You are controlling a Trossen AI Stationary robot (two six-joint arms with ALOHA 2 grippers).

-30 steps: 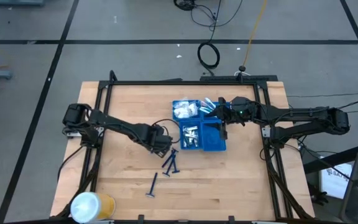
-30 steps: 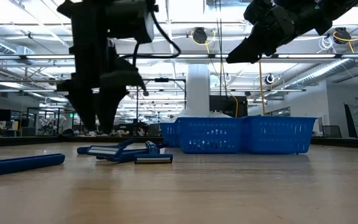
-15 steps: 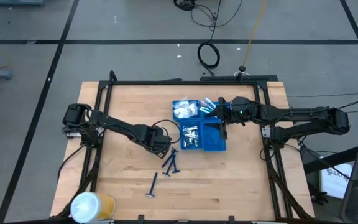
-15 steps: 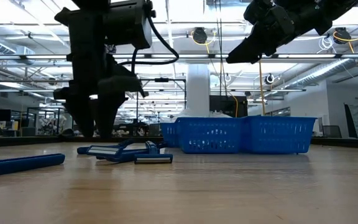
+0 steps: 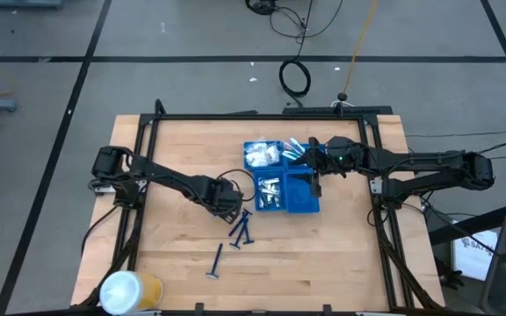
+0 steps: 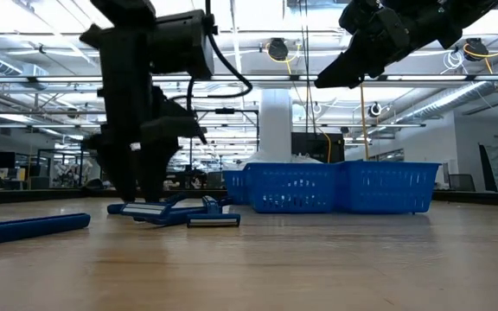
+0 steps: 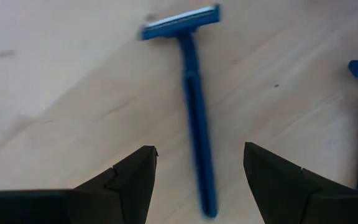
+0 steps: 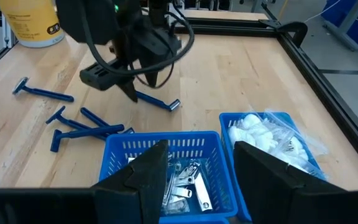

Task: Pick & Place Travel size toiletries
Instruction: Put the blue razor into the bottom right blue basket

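The left tool (image 7: 197, 171), fingers spread, hangs low over a blue razor (image 7: 194, 112) on the desk (image 5: 183, 254), just beside the blue tray (image 5: 301, 204). A skewed closure could flick the thin handle away. The right tool (image 8: 194, 171), parted and empty, waits above the tray, whose far compartments are hard to read.

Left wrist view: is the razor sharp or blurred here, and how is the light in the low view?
Left wrist view: the blue razor is motion-blurred between the open left gripper fingers. Low view: bright ceiling lights backlight the arms into silhouettes.
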